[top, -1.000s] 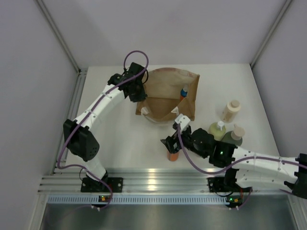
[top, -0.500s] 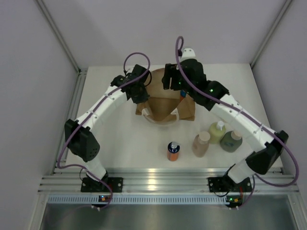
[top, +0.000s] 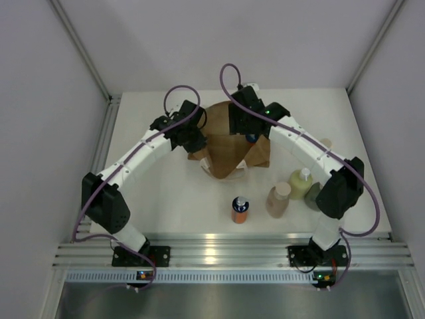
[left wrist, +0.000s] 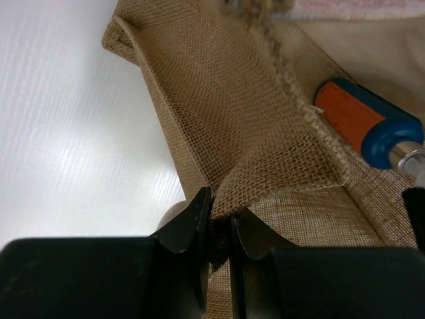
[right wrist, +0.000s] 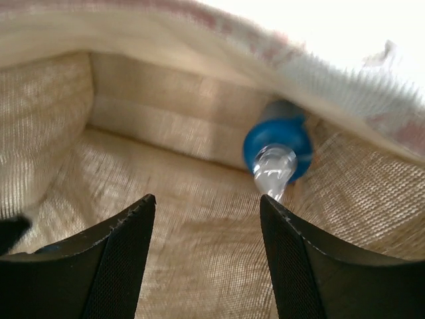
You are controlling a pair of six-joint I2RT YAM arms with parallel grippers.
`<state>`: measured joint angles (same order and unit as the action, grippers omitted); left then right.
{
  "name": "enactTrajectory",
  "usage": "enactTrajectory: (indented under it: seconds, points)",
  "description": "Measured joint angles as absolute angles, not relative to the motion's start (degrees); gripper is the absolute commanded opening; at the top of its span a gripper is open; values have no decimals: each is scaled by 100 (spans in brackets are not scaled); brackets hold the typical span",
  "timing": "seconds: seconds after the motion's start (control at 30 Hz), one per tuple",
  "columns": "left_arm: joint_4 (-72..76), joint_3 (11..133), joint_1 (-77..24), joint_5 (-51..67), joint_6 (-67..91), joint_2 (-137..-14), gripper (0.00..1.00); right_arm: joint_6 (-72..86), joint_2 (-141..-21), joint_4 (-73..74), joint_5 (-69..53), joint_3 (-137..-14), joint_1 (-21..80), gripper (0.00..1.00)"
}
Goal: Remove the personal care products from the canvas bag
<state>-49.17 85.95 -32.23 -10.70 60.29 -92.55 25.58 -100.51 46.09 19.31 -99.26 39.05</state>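
Two grey walls [top: 40,80] flank the white table [top: 172,199] (left end effector [left wrist: 220,229] pinching canvas bag [left wrist: 219,100], right end effector [right wrist: 207,201] spread inside).

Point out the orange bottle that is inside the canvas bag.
The orange bottle lies inside the canvas bag, upper right in the left wrist view; in the right wrist view its blue cap sits just beyond the open right gripper.

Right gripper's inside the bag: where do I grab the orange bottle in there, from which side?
Probably the blue cap, from above through the bag mouth: the orange bottle rests against the wall of the canvas bag, cap toward the open right gripper, fabric crowding its body.
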Motion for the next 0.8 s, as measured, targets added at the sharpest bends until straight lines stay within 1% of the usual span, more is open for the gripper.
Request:
enactTrajectory:
  seconds: [0.1,0.13,0.17,0.23,0.37,0.5,0.53,0.6,0.7,0.8]
  points:
    - [-4912,8696,-3223,-952,6062,-9373,0,2510,-10449,4904,2171,-10534,3876,64]
    - [-4910,8779,-3225,-886,6058,-9461,0,2480,-10565,4954,2279,-10685,3870,61]
    - [-4908,8862,-3225,-823,6055,-9559,0,2432,-10663,5006,2340,-10790,3850,59]
    - [-4910,9002,-3225,-698,6031,-9732,0,2349,-10807,5113,2381,-10901,3800,58]
    - [-4910,9286,-3205,-489,5951,-10005,0,2167,-11089,5363,2381,-11004,3527,59]
    - [-4908,9367,-3135,-384,5857,-10055,0,2064,-11122,5614,2025,-11076,3350,58]
    - [-4906,9365,-3120,-381,5857,-10031,0,2086,-11120,5642,1938,-11118,3361,62]
    - [-4897,9303,-3100,-388,5861,-9957,0,2237,-11074,5697,1896,-11118,3485,65]
    - [-4836,9056,-3085,-392,5878,-9778,0,2659,-11024,5655,1911,-10945,3865,65]
    - [-4740,8864,-3085,-401,5883,-9657,0,2886,-11034,5640,1802,-10704,4241,68]
